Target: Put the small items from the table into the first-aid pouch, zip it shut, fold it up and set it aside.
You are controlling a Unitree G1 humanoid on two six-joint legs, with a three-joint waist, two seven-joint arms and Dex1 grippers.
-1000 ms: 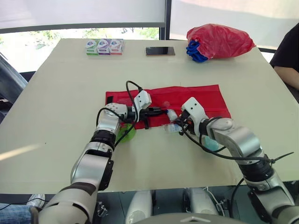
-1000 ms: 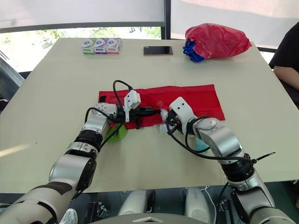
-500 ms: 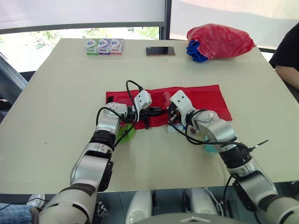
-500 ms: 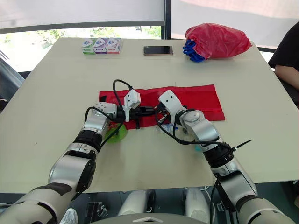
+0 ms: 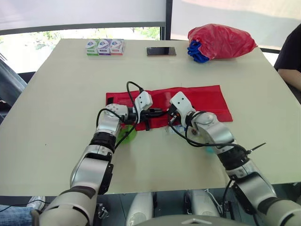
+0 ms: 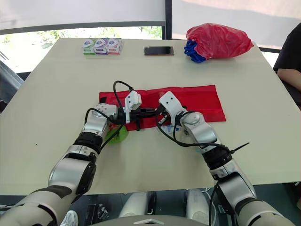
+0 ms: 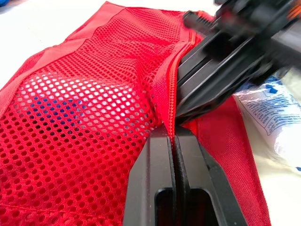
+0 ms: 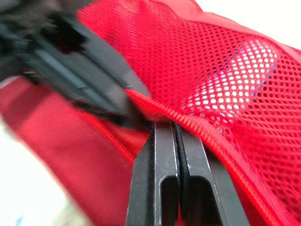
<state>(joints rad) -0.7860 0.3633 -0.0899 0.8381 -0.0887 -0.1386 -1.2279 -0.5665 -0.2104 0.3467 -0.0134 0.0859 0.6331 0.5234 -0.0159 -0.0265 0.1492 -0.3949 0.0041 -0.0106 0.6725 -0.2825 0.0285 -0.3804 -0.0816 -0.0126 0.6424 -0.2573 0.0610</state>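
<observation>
Left eye view: the first-aid pouch (image 5: 200, 100) lies unfolded and flat at the middle of the desk (image 5: 61, 94), a long red strip; the left hand (image 5: 161, 112) and the right hand (image 5: 169, 115) meet tip to tip on the pouch's near edge, about midway along its length; a white packet (image 5: 172, 130) lies just beside that edge, below the right hand; a green item (image 5: 127, 134) sits near the pouch's left near corner, partly under the left arm; beyond the pouch lie a phone (image 5: 161, 51), three small boxes (image 5: 105, 47) and a red plastic bag (image 5: 222, 40) with something blue (image 5: 195, 52) at its mouth.

Left wrist view: the left hand is clenched on the pouch's zipper (image 7: 171, 82); the mesh panel (image 7: 89, 127) beside it shows a dim blue shape inside, too vague to name; the right hand's black fingers reach the same zipper from the other side; the packet, white with blue print, lies just beside the pouch.

Right wrist view: the right hand is clenched on the zipper's ridge, red mesh on the right side, plain red cloth on the left.
</observation>
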